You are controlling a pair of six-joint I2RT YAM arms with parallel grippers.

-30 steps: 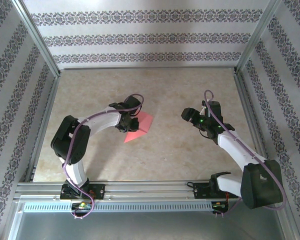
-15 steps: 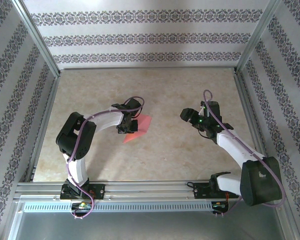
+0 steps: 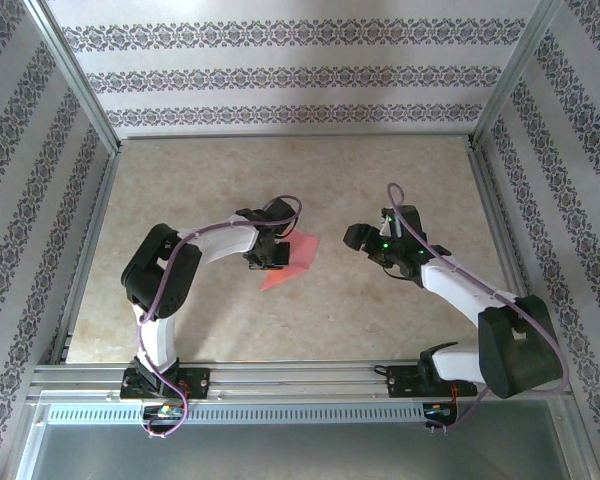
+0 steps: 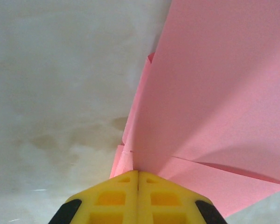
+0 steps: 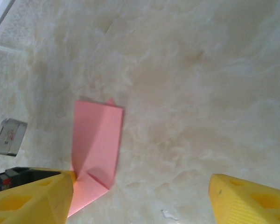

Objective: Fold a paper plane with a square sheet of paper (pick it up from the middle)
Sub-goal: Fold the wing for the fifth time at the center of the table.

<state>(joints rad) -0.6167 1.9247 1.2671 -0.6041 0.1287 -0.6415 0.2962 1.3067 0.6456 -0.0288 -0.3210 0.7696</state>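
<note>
The pink-red paper (image 3: 292, 262) is folded into a pointed, plane-like shape with flaps and lies at mid-table. My left gripper (image 3: 270, 255) is at its left edge. In the left wrist view the yellow fingertips (image 4: 138, 171) are pressed together on a raised fold of the paper (image 4: 214, 93). My right gripper (image 3: 358, 238) hovers to the right of the paper, apart from it. Its yellow fingers stand wide apart (image 5: 140, 186) with bare table between them, and the paper (image 5: 95, 140) lies beyond its left finger.
The marble-patterned table (image 3: 380, 180) is fenced by aluminium rails (image 3: 300, 375) along the near edge and by patterned walls (image 3: 280, 70) on the other three sides. Bare surface lies behind and in front of the paper.
The left gripper has shut on the paper and carried it a little rightward and nearer. The right gripper has moved left toward the paper, staying open.
</note>
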